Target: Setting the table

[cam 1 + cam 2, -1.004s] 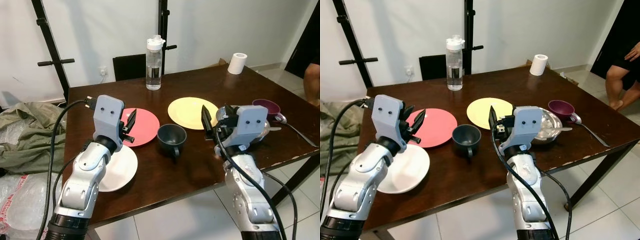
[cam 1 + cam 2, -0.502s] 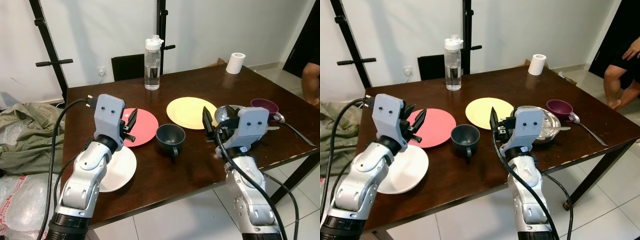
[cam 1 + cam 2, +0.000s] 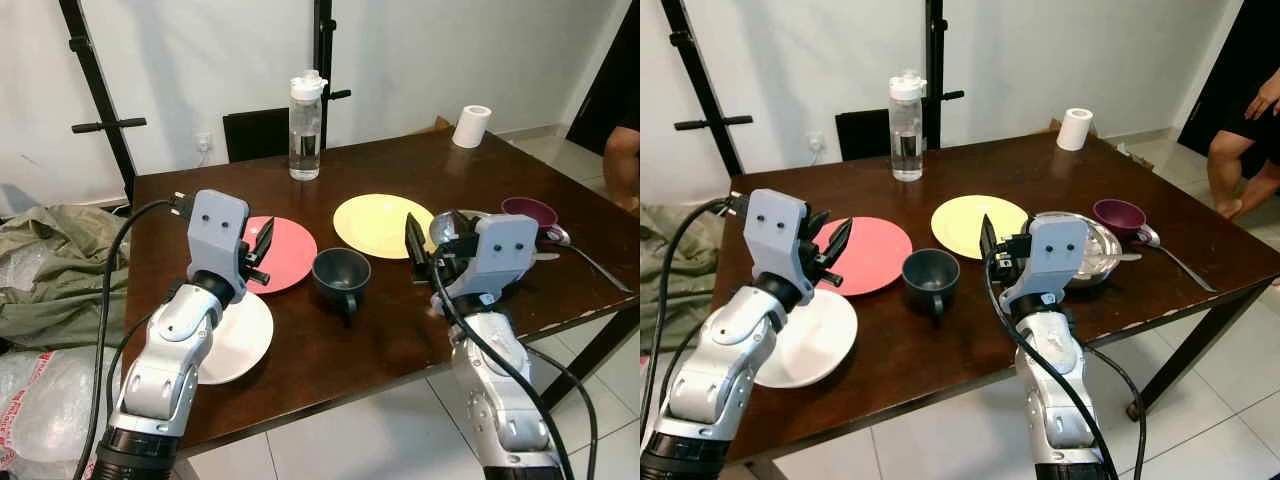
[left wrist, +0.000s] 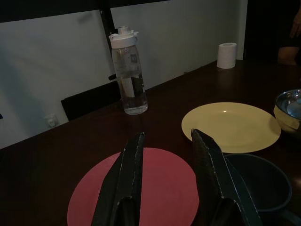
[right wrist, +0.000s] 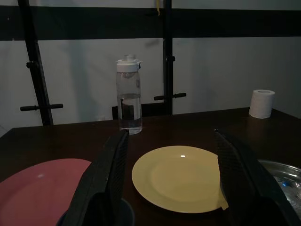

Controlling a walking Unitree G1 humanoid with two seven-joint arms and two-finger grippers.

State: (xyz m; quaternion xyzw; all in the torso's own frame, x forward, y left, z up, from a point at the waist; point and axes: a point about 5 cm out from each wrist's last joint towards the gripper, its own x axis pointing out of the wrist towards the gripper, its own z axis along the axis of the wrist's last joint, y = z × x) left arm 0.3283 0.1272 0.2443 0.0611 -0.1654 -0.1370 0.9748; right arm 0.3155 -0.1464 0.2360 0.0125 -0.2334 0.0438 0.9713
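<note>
Meanwhile, at the table: dark wooden table (image 3: 400,340) laid with crockery, both arms raised above its near edge.
Left gripper (image 4: 167,141): fingers parted, nothing between them, poised over the red plate (image 3: 283,252); same pose as half a second ago.
Right gripper (image 5: 171,141): fingers spread wide, empty, held near the yellow plate (image 3: 378,224); unchanged.
White plate (image 3: 240,340): near left, partly under the left arm.
Dark mug (image 3: 340,275): centre, between red and yellow plates.
Steel bowl (image 3: 1098,248): right, just behind the right gripper's housing.
Purple cup (image 3: 1120,214): far right, spoon (image 3: 1175,255) beside it.
Water bottle (image 3: 305,125): upright at far edge.
Paper roll (image 3: 471,126): far right corner.
Person's legs (image 3: 1240,150): right, beyond the table.
Change: view shifted slightly over the second; objects as before.
</note>
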